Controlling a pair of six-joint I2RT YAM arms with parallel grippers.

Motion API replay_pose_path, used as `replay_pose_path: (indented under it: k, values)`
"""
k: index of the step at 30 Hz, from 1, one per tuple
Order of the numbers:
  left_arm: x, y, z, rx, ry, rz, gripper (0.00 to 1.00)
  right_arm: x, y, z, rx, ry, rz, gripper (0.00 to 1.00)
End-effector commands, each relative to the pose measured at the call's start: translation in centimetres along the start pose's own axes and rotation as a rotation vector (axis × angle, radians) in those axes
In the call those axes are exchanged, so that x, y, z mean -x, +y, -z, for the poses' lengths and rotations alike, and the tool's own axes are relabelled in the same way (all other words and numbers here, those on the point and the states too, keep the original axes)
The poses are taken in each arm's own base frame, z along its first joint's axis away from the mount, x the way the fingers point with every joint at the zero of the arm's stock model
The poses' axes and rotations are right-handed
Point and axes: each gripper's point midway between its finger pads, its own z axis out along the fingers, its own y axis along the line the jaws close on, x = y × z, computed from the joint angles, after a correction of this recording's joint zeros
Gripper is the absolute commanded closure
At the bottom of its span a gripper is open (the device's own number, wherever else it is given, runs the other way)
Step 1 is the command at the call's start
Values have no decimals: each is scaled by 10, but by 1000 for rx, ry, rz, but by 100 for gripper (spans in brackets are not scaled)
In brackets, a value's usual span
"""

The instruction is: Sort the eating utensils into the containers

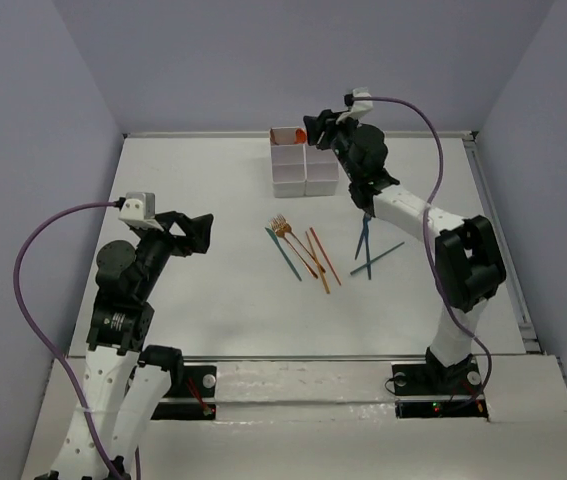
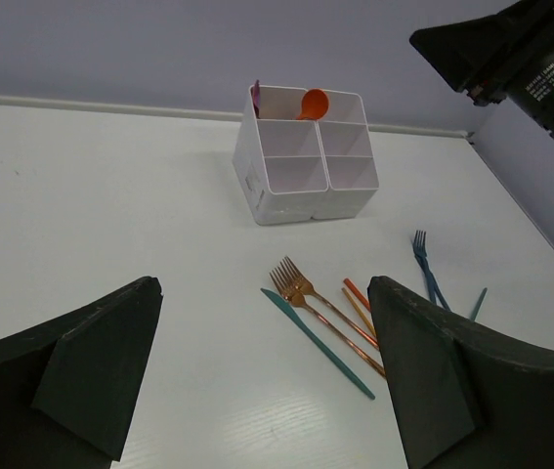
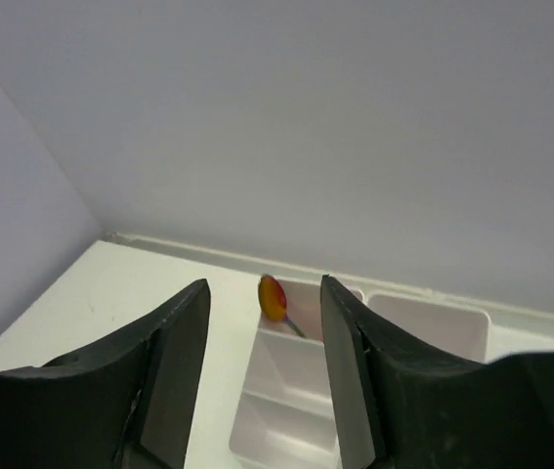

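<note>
Spoon (image 2: 314,103) is sitting sorted in the boxes (image 2: 252,181) — right gripper (image 1: 315,130) is hanging open above it, left gripper (image 1: 201,232) is open too.

Right pincer (image 1: 312,128) hangs over the containers (image 1: 303,186); the forks (image 1: 281,226) lie unobstructed.

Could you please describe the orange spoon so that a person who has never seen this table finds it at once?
Near the far edge of the table stands a block of white boxes. The orange spoon leans in its far row, bowl up above the rim. Its round orange bowl sets it apart from the forks, which lie flat on the table nearer the arms.
</note>
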Motion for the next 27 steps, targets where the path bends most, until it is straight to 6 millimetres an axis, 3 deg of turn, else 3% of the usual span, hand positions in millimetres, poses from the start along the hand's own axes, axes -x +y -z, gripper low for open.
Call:
replay_pose_path:
  k: [1, 2, 4, 6, 8, 11, 13, 14, 17, 20, 27]
  values:
    - [24, -10, 3, -38, -84, -14, 1, -68, -35, 59, -185, 258, -91, 57]
    - [25, -10, 4, -38, -87, -13, 1, -59, -36, 68, -207, 263, -100, 71]
    - [25, -10, 6, -37, -89, -12, 1, -81, -52, 95, -296, 370, -124, 83]
    - [23, -12, 7, -41, -82, -10, 1, -85, -64, 117, -355, 441, -114, 87]
    - [25, -11, 9, -35, -90, -11, 1, -96, -75, 135, -407, 510, -108, 87]
    - [25, -16, 11, -51, -94, -11, 1, -120, -106, 178, -533, 644, -97, 87]
    - [26, -19, 12, -62, -97, -10, 1, -132, -122, 198, -568, 703, -128, 80]
    - [27, -20, 13, -63, -100, -13, 1, -139, -121, 208, -561, 744, -129, 78]
    - [28, -21, 14, -66, -106, -13, 1, -151, -133, 226, -606, 791, -84, 66]
    - [28, -23, 14, -72, -105, -13, 1, -165, -140, 238, -633, 863, -43, 61]
    - [20, -23, 13, -71, -76, -9, 1, -189, -147, 234, -641, 922, -45, 62]
